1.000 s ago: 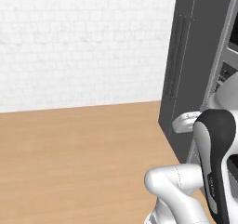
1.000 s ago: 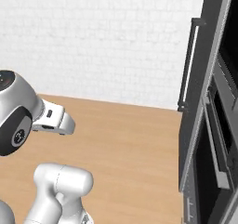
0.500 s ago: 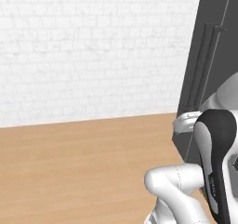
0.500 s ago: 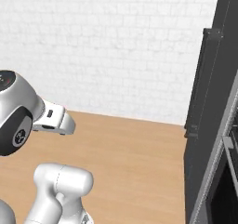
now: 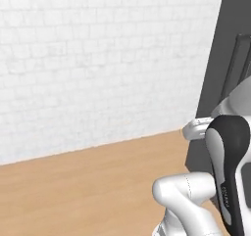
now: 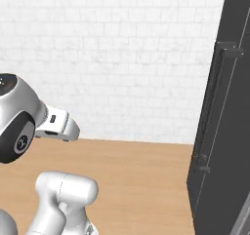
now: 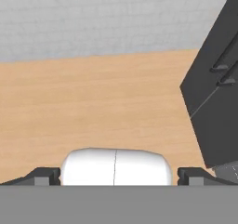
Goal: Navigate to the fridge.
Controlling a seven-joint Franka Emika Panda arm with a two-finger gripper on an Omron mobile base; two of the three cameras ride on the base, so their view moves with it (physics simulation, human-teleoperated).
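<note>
One tall dark grey appliance, the fridge (image 6: 225, 131), stands at the right edge of what we see, and everything else is open room. In the right base view it rises from the wooden floor (image 6: 141, 175) past the top of the frame, with a long vertical bar handle (image 6: 211, 107) on its flat front. In the left base view the same fridge (image 5: 220, 59) shows as a dark slab behind our white arm (image 5: 228, 171). A white brick wall (image 5: 98, 59) runs across the back.

From the hand view, the fridge (image 7: 218, 88) lies ahead and to the right of the pincer (image 7: 116, 174), its long axis upright, its near corner meeting the floor. The pincer's two dark tips sit far apart at the bottom, so it is open and holds nothing.

We judge that the base needs to turn and drive rightward until the fridge doors face us squarely.
</note>
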